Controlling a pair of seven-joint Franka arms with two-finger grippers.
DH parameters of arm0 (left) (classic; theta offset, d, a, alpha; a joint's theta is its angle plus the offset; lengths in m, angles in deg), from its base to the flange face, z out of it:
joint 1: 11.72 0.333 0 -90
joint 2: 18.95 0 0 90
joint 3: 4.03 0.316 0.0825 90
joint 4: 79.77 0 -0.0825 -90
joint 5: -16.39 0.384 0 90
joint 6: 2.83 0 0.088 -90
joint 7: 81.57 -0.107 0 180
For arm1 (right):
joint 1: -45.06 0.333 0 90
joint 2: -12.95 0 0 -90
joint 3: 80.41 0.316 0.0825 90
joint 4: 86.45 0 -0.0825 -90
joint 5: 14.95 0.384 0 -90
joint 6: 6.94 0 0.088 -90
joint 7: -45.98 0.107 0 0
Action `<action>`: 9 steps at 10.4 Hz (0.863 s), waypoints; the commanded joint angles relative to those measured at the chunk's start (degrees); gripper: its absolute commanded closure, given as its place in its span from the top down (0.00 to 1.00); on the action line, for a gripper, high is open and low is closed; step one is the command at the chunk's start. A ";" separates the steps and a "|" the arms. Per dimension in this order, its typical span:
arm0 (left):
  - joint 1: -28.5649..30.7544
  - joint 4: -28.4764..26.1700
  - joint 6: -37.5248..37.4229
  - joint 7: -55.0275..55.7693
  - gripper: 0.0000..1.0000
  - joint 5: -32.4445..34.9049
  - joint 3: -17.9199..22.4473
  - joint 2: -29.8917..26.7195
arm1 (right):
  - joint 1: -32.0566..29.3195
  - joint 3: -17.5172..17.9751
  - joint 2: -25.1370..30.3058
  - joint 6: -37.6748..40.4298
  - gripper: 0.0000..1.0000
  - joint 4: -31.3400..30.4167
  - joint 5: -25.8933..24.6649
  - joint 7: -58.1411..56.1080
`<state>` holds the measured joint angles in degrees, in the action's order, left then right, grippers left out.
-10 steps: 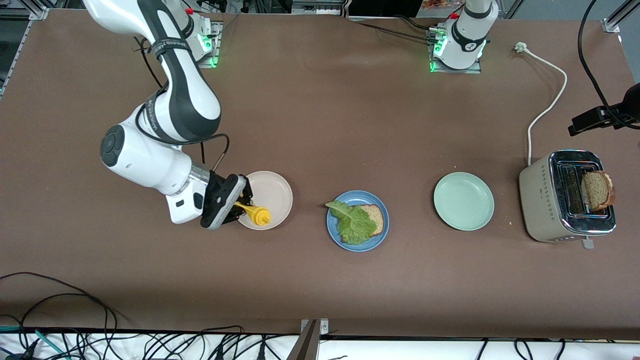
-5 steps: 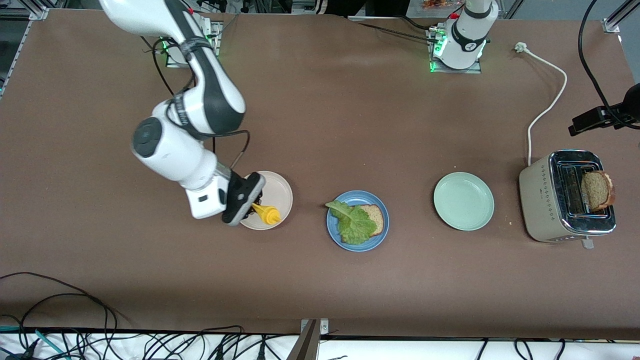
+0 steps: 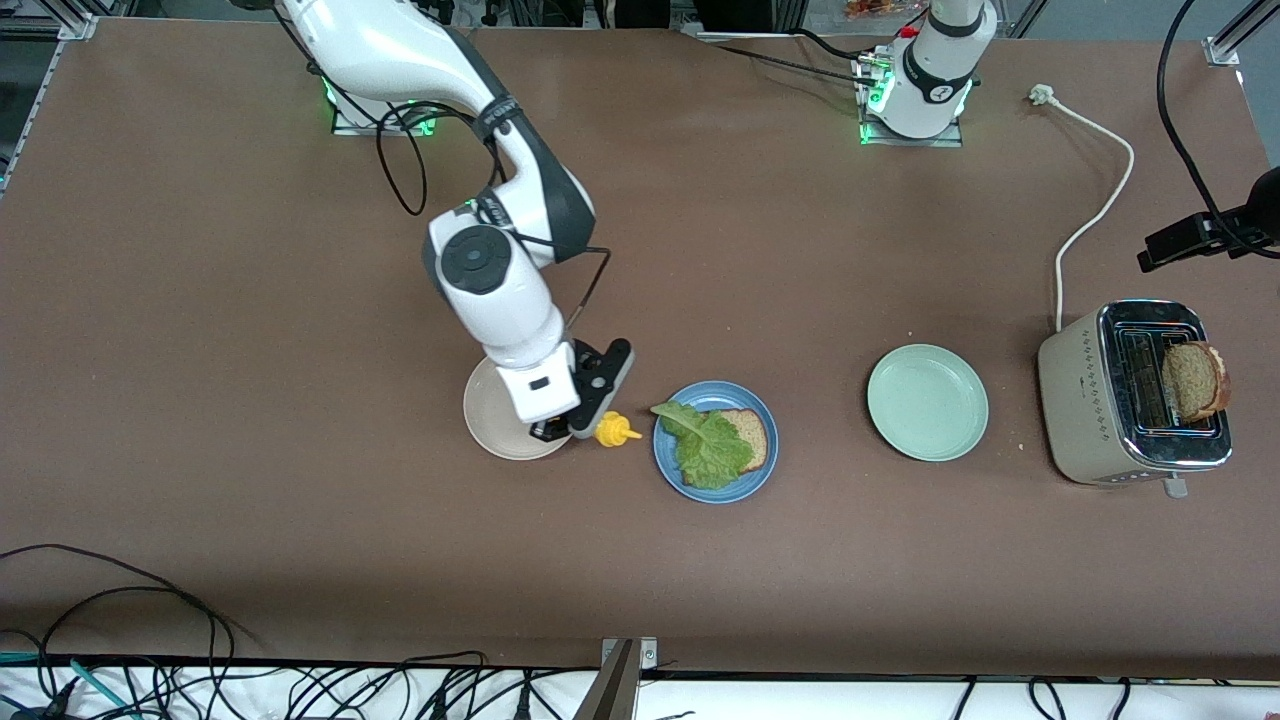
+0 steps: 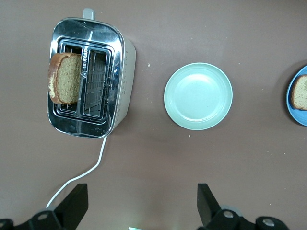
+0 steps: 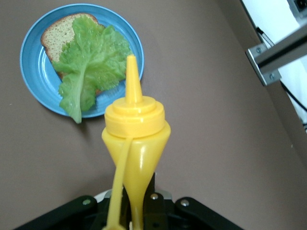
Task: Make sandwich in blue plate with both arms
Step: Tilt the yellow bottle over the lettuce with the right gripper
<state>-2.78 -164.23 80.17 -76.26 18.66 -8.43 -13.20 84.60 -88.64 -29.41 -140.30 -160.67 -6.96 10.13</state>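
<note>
While the right hand (image 3: 585, 425) grips a yellow squeeze bottle (image 3: 612, 431), it hangs over the strip of bench (image 3: 640, 580) between the beige plate (image 3: 495, 425) and the blue plate (image 3: 715, 441), with the bottle's nozzle aimed toward the blue plate. In the right wrist view the bottle (image 5: 135, 143) fills the middle, its body clamped between the fingers and its tip pointing at the plate.

The blue plate sits about midway along the bench, between the beige plate and the mint-green plate (image 3: 927, 401). On it lies one slice of brown bread (image 3: 748, 437) with a ruffled lettuce leaf (image 3: 705, 445) spread over most of it; the leaf's stem end reaches out past the rim toward the right arm's end of the bench.

A second slice of bread (image 3: 1195, 380) stands in a slot of the toaster (image 3: 1130, 392) at the left arm's end of the bench, the toaster's white cord (image 3: 1095, 210) trailing off unplugged.

The left hand (image 4: 139, 211) waits high above the bench, fingers spread wide and holding nothing, over the ground between the toaster and the mint-green plate.
</note>
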 commanded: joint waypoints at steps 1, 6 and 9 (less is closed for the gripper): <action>0.38 0.44 -0.56 -0.38 1.00 -0.16 -0.17 0.05 | 2.55 -0.91 -8.15 -2.96 0.09 8.29 -6.31 2.01; 0.38 0.44 -0.56 -0.38 1.00 -0.16 -0.17 0.05 | 6.15 -2.31 -13.62 -2.97 0.09 12.08 -19.83 5.09; 0.38 0.44 -0.56 -0.38 1.00 -0.16 -0.17 0.05 | 7.57 -2.58 -15.46 -2.44 0.09 11.73 -31.36 4.57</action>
<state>-2.75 -164.24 80.17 -76.26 18.66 -8.43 -13.17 90.75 -89.93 -42.21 -143.56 -151.38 -32.82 14.45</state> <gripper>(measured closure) 0.000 0.912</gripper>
